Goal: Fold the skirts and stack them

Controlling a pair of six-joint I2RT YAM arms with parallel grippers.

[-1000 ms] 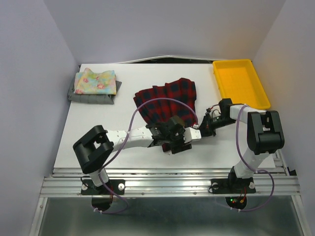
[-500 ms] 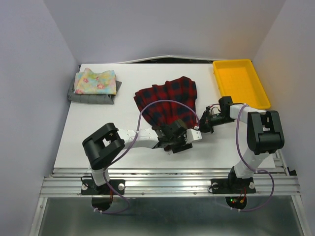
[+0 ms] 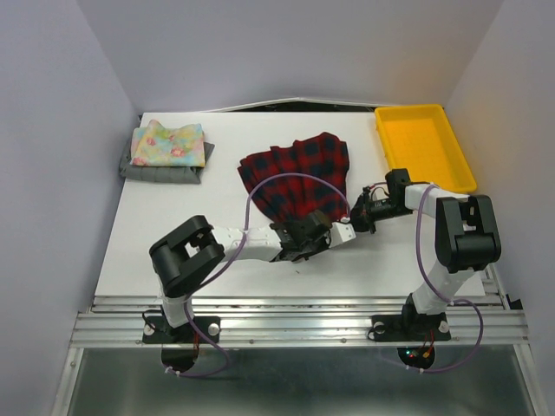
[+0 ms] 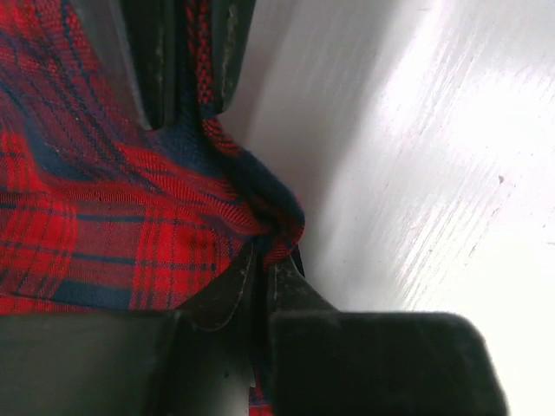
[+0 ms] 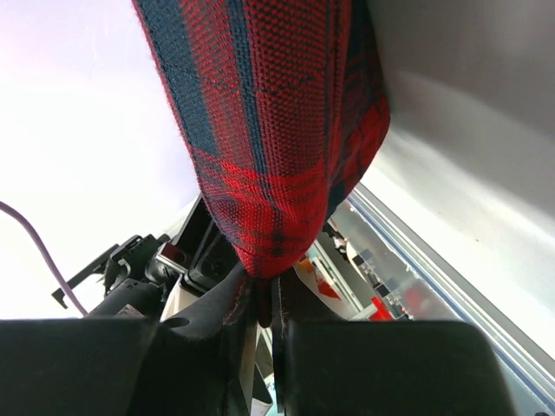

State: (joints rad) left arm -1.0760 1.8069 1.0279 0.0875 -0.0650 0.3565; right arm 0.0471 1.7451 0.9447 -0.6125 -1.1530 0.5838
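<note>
Arms come first: the left arm (image 3: 238, 244) lies low and stretched out, from the lower left toward the middle of the top view. The left pincer (image 4: 264, 260) is clenched on a bunched corner of the plaid skirt (image 3: 299, 173), with the cloth squeezed into a little fold between its dark fingers. The right arm (image 3: 460, 230) stands up at the lower right, bends over and reaches left. The right pincer (image 5: 264, 286) is clenched too, grasping another bit of the same skirt's near edge, just beside the left one. The plaid skirt is soft woven cloth with red and dark blue squares. It lies spread like a fan in the middle of the white, smooth counter (image 3: 173, 234), and its near edge is lifted where it is pinched. At the upper left, the floral skirt (image 3: 169, 145), in pale yellow, pink and blue, sits folded into a neat square on top of the grey skirt (image 3: 156, 172). A yellow tray (image 3: 421, 143) of shiny plastic, long with a raised rim, sits at the upper right.
</note>
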